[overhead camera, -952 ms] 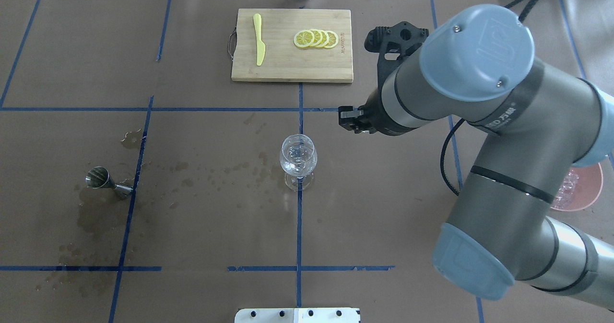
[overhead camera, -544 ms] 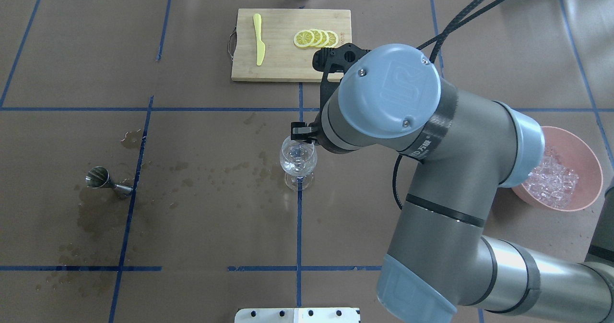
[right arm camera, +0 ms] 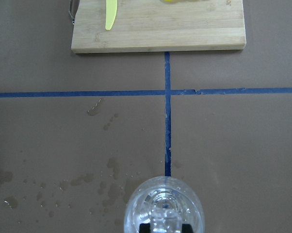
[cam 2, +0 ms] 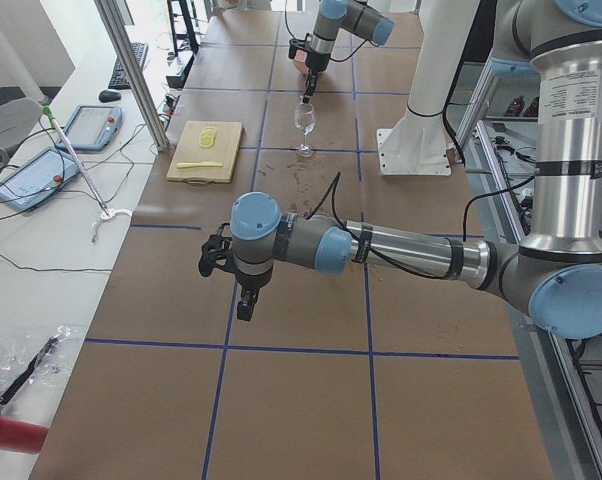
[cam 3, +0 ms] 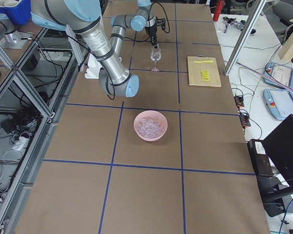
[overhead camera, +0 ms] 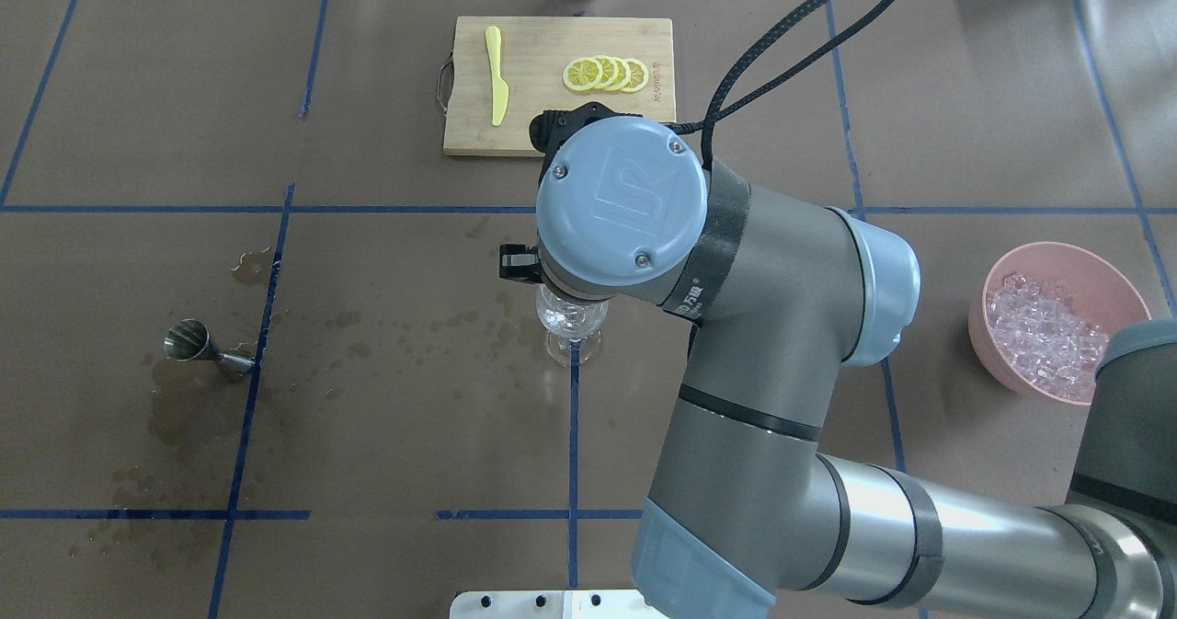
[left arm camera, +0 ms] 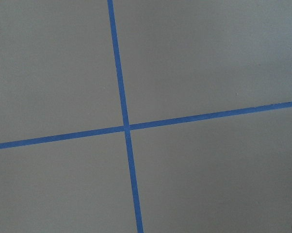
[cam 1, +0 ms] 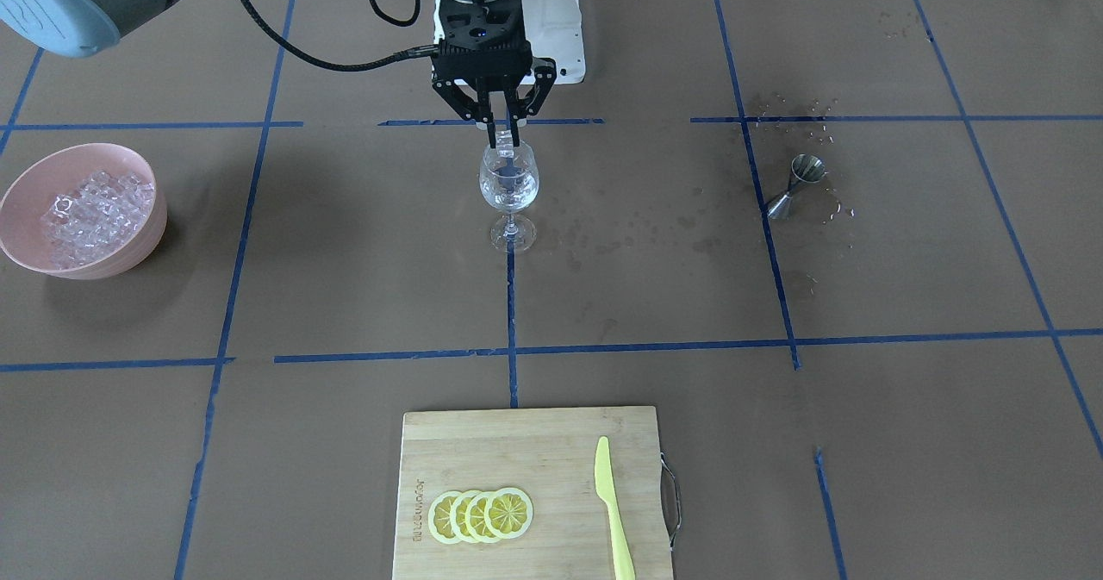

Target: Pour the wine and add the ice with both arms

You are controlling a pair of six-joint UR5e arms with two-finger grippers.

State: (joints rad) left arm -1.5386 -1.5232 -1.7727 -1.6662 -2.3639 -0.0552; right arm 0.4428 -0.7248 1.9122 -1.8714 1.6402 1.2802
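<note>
Right pincer [cam 1: 503, 142] with ice [right arm camera: 164, 219] above glass [cam 1: 509, 188]

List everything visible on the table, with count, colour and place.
wine glass: one, clear, upright at the table centre
bowl: one, pink, on the robot's right
ice cubes: many, clear, heaped in the bowl
jigger: one, steel, lying on the robot's left
wet stains: many, dark, around the jigger
cutting board: one, bamboo, far side from the robot
lemon slices: four, yellow, overlapping on the board
knife: one, yellow, on the board
right gripper: one, black, over the glass, shut on an ice cube
left gripper: one, black, over the brown table top; state unclear
</note>
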